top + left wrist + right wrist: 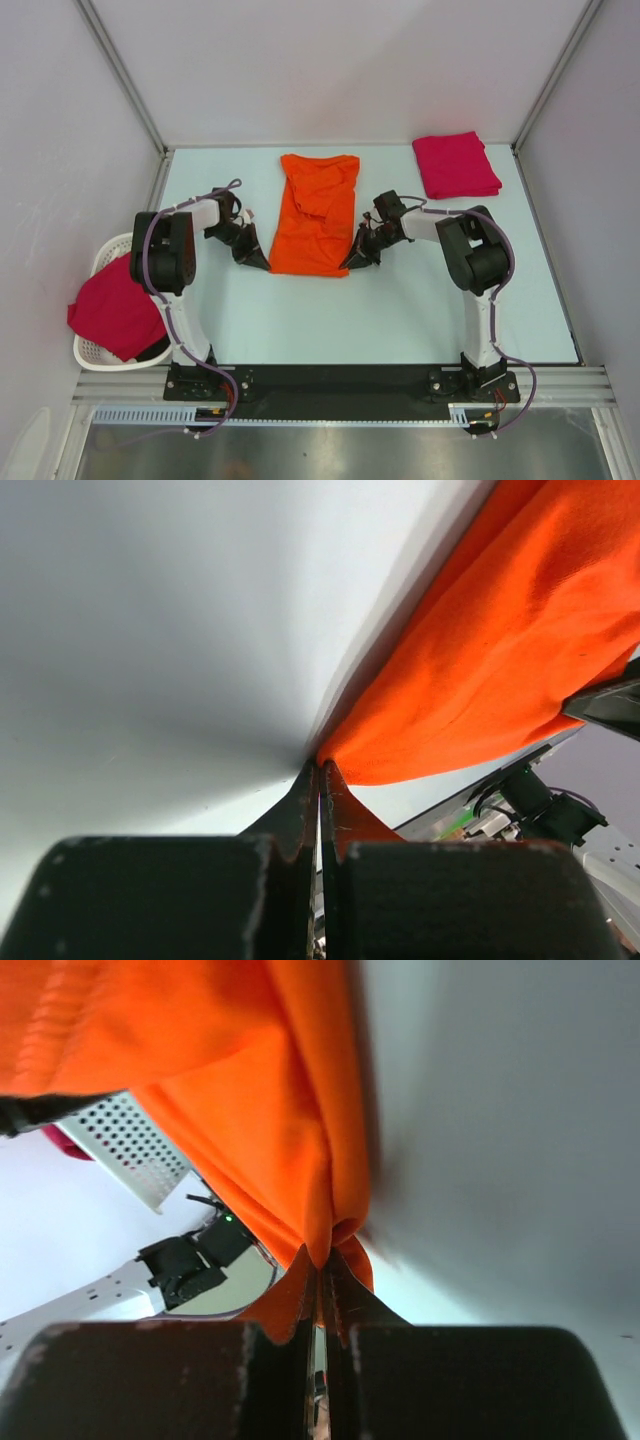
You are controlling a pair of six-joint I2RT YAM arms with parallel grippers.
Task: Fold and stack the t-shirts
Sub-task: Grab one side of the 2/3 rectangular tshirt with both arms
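An orange t-shirt (316,215) lies lengthwise in the middle of the table, folded narrow with a rumpled top. My left gripper (262,263) is shut on its near left corner, where orange cloth (500,650) meets the fingertips. My right gripper (349,264) is shut on the near right corner, with the cloth (270,1100) bunched between its fingertips. A folded crimson-pink t-shirt (456,165) lies at the back right. Another crimson-pink t-shirt (117,306) hangs over the basket on the left.
A white slatted basket (94,352) stands off the table's left edge beside the left arm's base. Grey walls close in the back and both sides. The black mounting rail (340,385) runs along the near edge.
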